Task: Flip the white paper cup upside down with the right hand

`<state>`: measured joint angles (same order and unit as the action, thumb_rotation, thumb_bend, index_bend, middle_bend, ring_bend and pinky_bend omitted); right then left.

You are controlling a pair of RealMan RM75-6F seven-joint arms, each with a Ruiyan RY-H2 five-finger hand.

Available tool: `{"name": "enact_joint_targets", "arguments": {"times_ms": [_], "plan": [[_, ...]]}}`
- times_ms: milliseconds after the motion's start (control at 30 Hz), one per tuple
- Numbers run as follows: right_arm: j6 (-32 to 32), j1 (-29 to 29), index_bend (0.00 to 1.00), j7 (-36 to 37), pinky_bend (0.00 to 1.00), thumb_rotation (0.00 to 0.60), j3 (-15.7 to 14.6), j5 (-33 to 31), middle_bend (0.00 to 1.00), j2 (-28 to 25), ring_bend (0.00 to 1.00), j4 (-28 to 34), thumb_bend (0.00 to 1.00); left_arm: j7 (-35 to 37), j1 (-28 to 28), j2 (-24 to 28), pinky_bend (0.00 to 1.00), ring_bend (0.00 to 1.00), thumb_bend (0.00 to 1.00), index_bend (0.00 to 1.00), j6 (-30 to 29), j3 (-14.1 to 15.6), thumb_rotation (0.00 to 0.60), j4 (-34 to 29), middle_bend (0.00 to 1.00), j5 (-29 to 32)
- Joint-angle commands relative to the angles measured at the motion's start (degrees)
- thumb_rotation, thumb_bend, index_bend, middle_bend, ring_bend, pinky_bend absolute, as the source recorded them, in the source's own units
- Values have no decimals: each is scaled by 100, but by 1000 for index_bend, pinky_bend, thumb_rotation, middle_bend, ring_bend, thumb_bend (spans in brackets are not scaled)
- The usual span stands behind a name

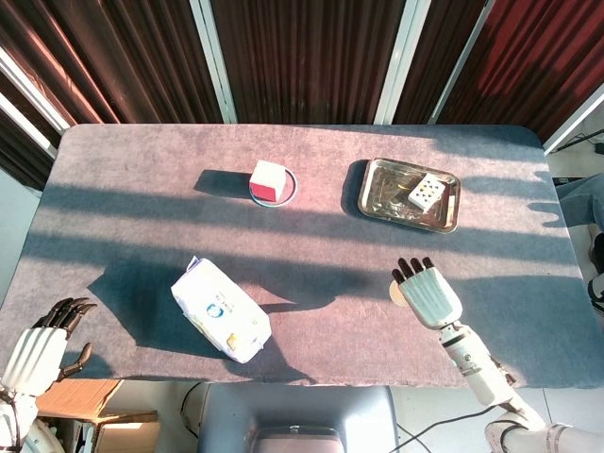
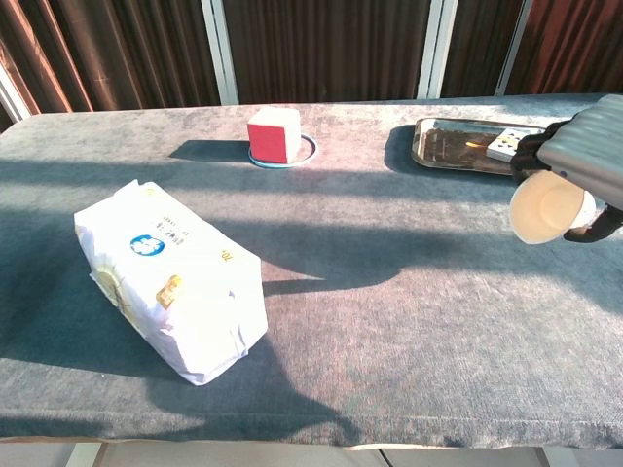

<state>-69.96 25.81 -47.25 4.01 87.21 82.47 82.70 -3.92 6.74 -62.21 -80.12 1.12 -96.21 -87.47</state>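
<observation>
My right hand (image 1: 429,291) (image 2: 582,167) holds the white paper cup (image 2: 547,210) lifted above the table (image 1: 123,179) at the front right. The cup lies tipped on its side, its open mouth facing left toward the camera in the chest view. From the head view the back of the hand covers nearly all of it; only a sliver of the cup (image 1: 396,293) shows at the hand's left edge. My left hand (image 1: 38,344) hangs off the table's front left corner with its fingers curled and nothing in it.
A white bag with a blue logo (image 1: 220,309) (image 2: 170,277) lies at the front left. A red-and-white cube on a blue-rimmed dish (image 1: 269,181) stands at mid-back. A metal tray (image 1: 379,193) with a small dotted white box (image 1: 427,192) sits at the back right.
</observation>
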Motion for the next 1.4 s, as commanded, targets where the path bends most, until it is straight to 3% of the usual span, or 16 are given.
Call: {"name": "enact_joint_targets", "arguments": {"times_ms": [33, 267, 567, 700, 833, 1000, 1400], "plan": [[885, 138, 526, -1186, 581, 600, 159, -1146, 461, -372, 414, 865, 201, -3, -2, 3, 341, 109, 418, 220, -5, 1, 600, -5, 146, -1], [1242, 294, 419, -795, 528, 600, 38, -1399, 391, -205, 339, 581, 201, 21, -12, 12, 341, 108, 418, 220, -28, 3, 600, -6, 147, -8], [1117, 347, 229, 160, 433, 600, -68, -1010, 200, -115, 180, 211, 201, 9, -8, 13, 341, 108, 419, 220, -23, 16, 600, -8, 146, -32], [1105, 338, 208, 724, 425, 600, -127, -855, 189, -186, 172, 52, 201, 6, -12, 12, 341, 108, 418, 220, -27, 14, 600, -11, 146, -24], [1164, 373, 244, 1020, 431, 600, -145, -822, 189, -174, 177, -236, 201, -1, -9, 10, 341, 108, 418, 220, -23, 13, 600, -14, 146, -22], [1286, 459, 362, 1516, 488, 600, -143, -761, 236, -9, 256, -752, 206, -25, -1, 2, 341, 109, 418, 220, -6, 17, 600, -14, 146, -23], [1109, 573, 538, 2532, 609, 600, -204, -302, 351, 411, 400, -1738, 321, -55, -3, -2, 341, 108, 418, 220, -6, 27, 600, -20, 146, -32]]}}
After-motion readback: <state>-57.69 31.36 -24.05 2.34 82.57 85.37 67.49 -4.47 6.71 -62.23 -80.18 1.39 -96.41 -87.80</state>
